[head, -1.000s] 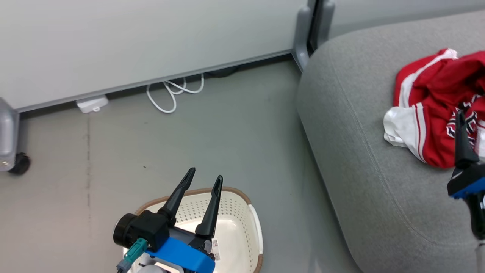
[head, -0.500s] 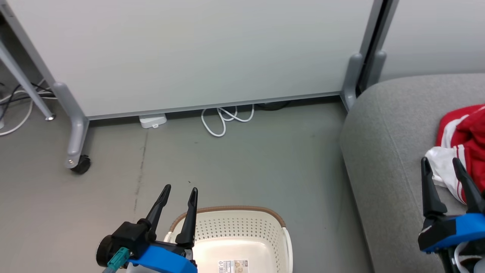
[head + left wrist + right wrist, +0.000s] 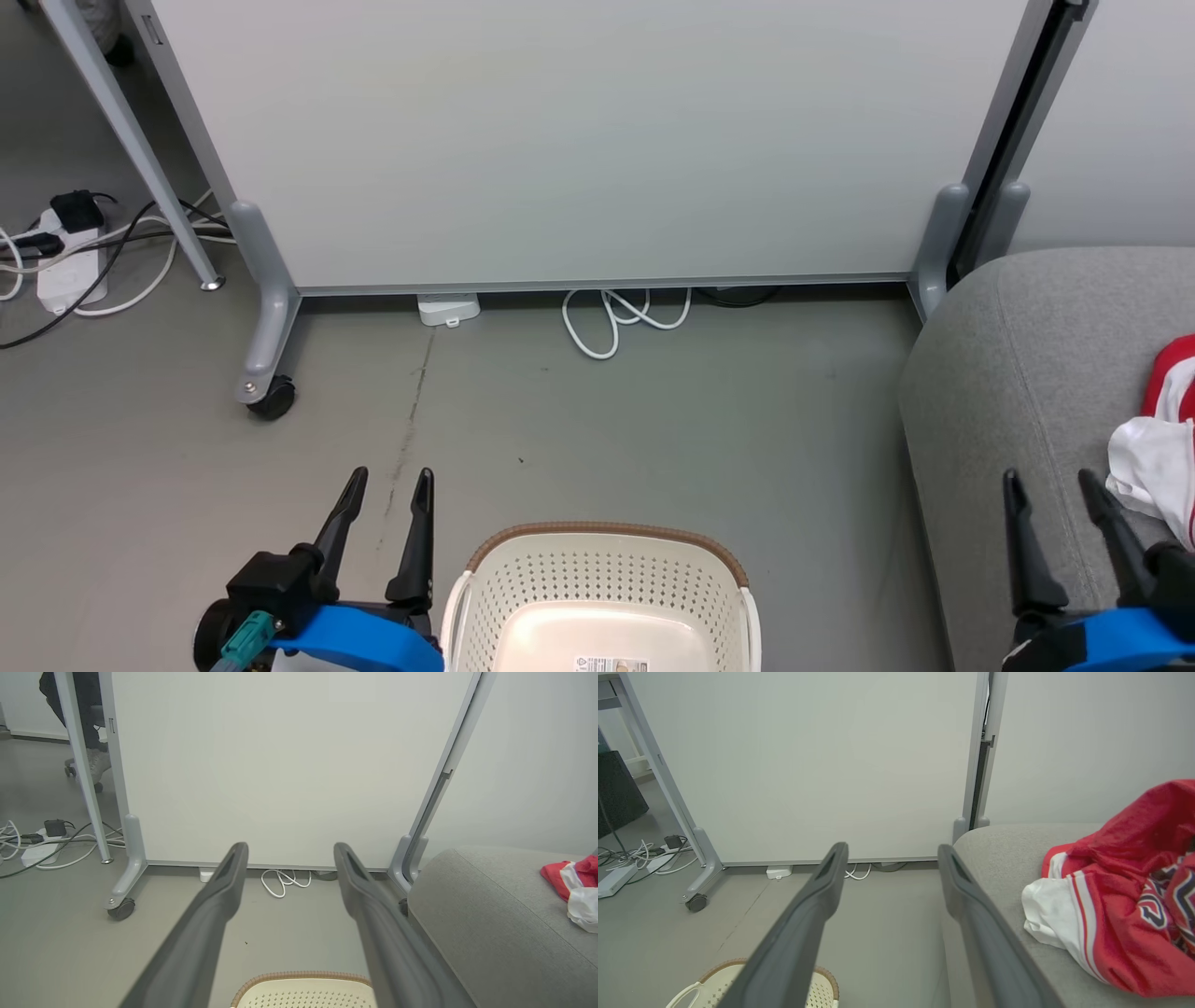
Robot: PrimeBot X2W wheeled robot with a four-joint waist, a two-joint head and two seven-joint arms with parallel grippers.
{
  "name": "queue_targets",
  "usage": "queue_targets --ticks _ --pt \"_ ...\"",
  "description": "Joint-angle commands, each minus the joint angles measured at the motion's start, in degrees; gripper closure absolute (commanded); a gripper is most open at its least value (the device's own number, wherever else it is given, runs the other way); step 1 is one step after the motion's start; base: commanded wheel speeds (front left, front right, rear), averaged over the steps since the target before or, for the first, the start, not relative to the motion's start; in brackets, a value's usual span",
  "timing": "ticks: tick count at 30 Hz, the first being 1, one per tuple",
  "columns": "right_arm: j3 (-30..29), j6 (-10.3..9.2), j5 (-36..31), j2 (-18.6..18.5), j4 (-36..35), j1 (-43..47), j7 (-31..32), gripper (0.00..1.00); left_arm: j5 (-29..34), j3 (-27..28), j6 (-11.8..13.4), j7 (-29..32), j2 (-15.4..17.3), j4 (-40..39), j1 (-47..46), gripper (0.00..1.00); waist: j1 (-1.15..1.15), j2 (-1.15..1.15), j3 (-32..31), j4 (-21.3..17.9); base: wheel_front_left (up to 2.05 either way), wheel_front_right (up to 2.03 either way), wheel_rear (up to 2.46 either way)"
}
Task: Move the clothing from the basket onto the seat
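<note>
As the basket [image 3: 607, 534] shows a bare cream bottom with only a label [image 3: 611, 665] on it, we judge the transfer step to be at or near its end. The clothing [image 3: 1120, 905] lies in a red-and-white heap on the seat [image 3: 1008, 373], near its rounded corner, well apart from the basket. Left gripper [image 3: 390, 478]: jaws spread, nothing between them, hovering just left of the basket rim. Right gripper [image 3: 1047, 481]: jaws spread, empty, over the seat beside the heap's white part. The basket's near part is cut off by the frame, so possibly something remains there. Next move, in our judgement: look down into the basket; if cloth remains, lower an open gripper and pinch a fold.
</note>
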Motion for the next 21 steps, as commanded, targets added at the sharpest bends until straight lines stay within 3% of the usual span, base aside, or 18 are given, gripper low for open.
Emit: queue_targets --ticks 1,21 --pt "0.3 0.03 -0.1 0.2 0.5 0.9 -0.5 0.00 -0.2 0.2 -0.1 -0.3 0.2 0.1 -0.4 0.00 0.01 0.00 -0.2 0.2 0.00 0.00 0.00" --pt "1.8 0.03 -0.3 0.2 5.4 1.2 -3.6 0.00 -0.4 1.7 -0.1 -0.3 0.4 3.1 -0.9 0.00 0.01 0.00 -0.2 0.3 0.00 0.00 0.00"
